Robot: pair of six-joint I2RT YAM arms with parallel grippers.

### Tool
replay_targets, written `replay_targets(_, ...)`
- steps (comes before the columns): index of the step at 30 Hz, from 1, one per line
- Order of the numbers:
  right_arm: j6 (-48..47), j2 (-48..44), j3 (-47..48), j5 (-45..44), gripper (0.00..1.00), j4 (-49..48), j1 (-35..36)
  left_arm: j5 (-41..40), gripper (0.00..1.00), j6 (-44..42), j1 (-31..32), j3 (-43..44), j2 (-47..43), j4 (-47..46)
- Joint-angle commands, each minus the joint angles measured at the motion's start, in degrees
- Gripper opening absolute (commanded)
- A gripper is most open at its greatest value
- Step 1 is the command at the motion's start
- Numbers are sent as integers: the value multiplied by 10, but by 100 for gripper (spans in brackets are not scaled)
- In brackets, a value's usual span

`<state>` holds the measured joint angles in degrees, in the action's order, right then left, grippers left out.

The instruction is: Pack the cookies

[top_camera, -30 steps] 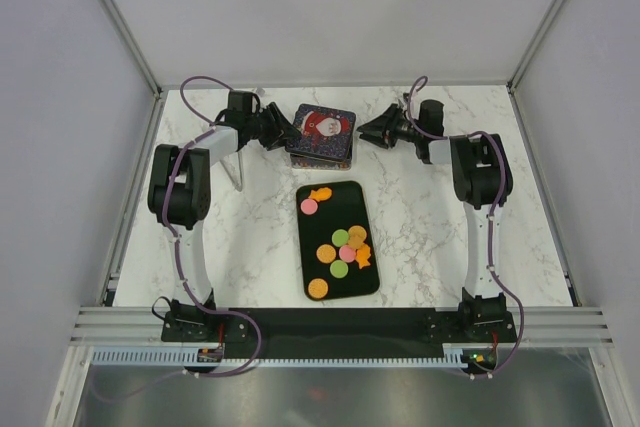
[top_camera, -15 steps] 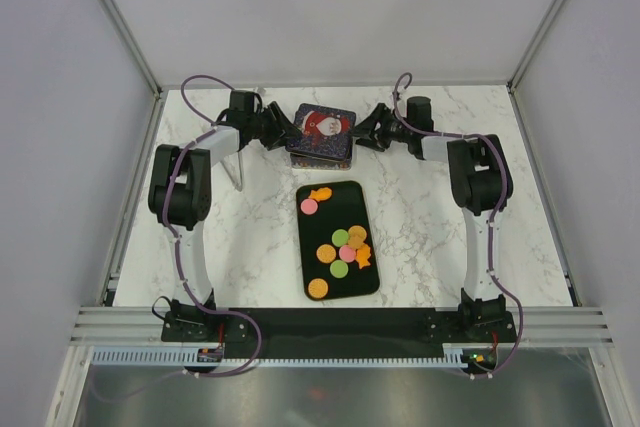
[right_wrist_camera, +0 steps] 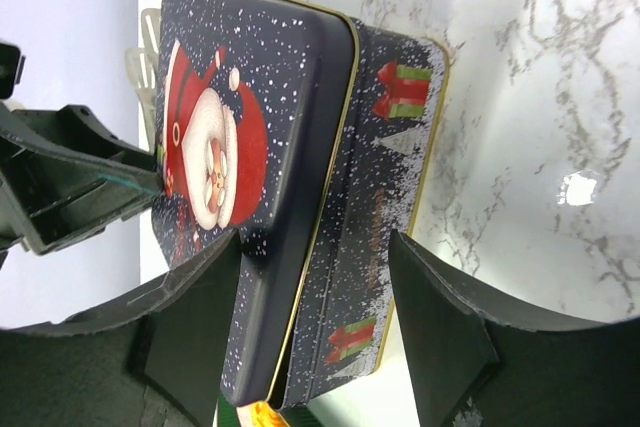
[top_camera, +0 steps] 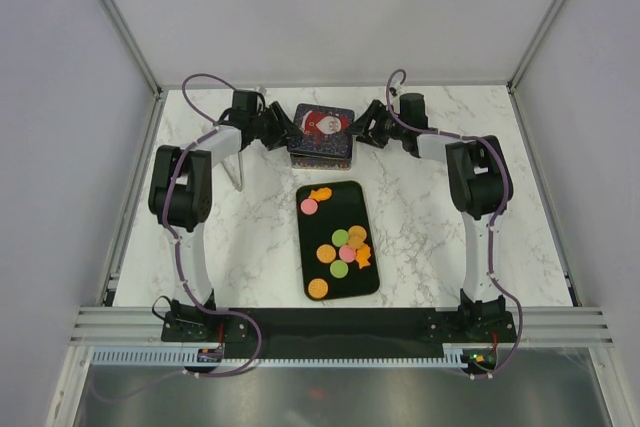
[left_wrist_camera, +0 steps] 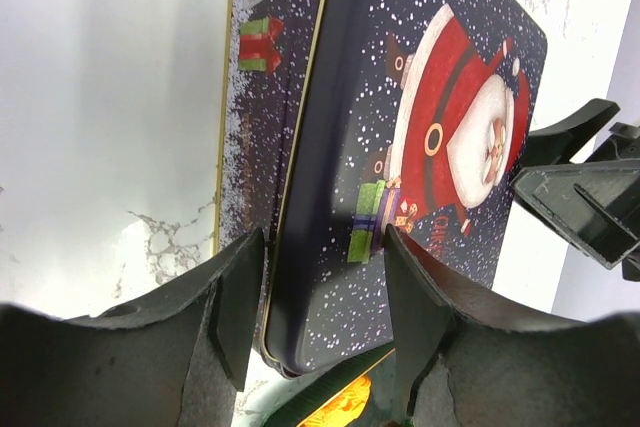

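Observation:
A dark blue Santa tin with its lid on sits at the back middle of the table. My left gripper is at its left side and is open. In the left wrist view the tin's near corner lies between the fingers of the left gripper. My right gripper is at the tin's right side, open. Its jaws stand wide around the tin's side wall with gaps showing. The cookies, orange, pink and green, lie on a black tray in front of the tin.
A thin pale object stands on the marble left of the tray, close to the left arm. White walls close in the table on three sides. The tray's far end reaches close to the tin, with an orange cookie right by it.
My right gripper has moved left up to the tin and opened wider around its side. The left gripper has barely moved.

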<state>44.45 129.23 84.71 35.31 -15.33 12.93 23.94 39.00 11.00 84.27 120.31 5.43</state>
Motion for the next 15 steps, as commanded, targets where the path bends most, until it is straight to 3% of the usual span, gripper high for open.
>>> replay_targets(1,-23,-35,7,-42,69,7,8,-42,59,-18,10,2,-14,56)
replay_targets(15,-17,-35,5,-48,71,7,24,-58,59,-22,31,-18,-23,68)
